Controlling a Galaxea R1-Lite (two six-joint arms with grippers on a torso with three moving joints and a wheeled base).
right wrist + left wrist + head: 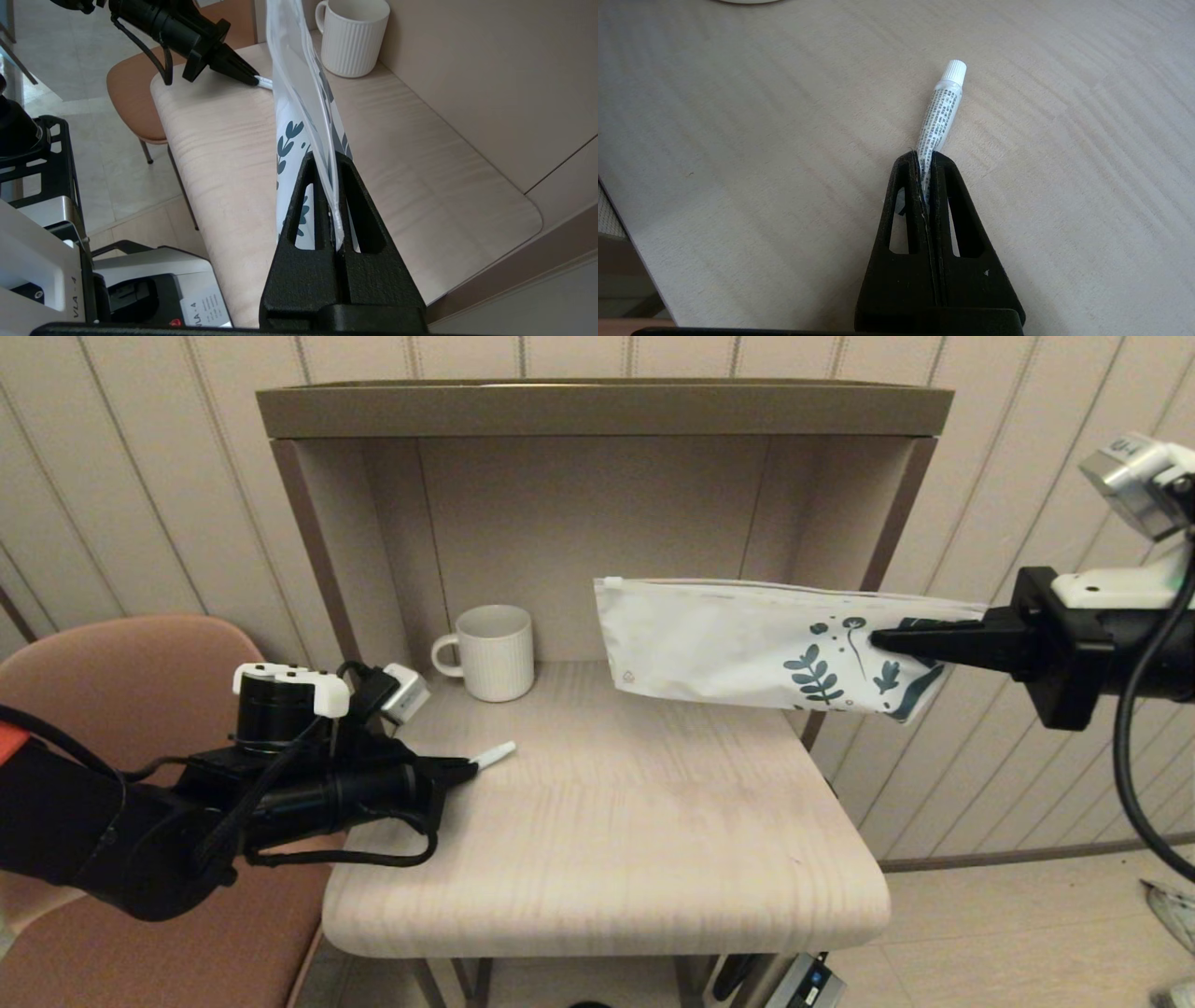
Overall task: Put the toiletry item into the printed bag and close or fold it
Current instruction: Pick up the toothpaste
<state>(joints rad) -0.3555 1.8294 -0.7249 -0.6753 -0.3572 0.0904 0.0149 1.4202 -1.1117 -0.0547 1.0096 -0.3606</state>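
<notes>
Pale wood-grain table [616, 831], rounded front corners, set inside a taupe shelf surround [597, 411]. 1 white ribbed mug [495, 651] stands upright at the back left, handle facing left.

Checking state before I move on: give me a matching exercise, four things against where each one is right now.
Things:
1. toiletry item
2. printed bag
3. mug
4. chair

States:
A. standing on the table, at the back
B. clamped in the left gripper, low over the table
C. held in the air by the right gripper
D. beside the table, under the left arm

Pairs: 1-B, 2-C, 3-A, 4-D
</notes>
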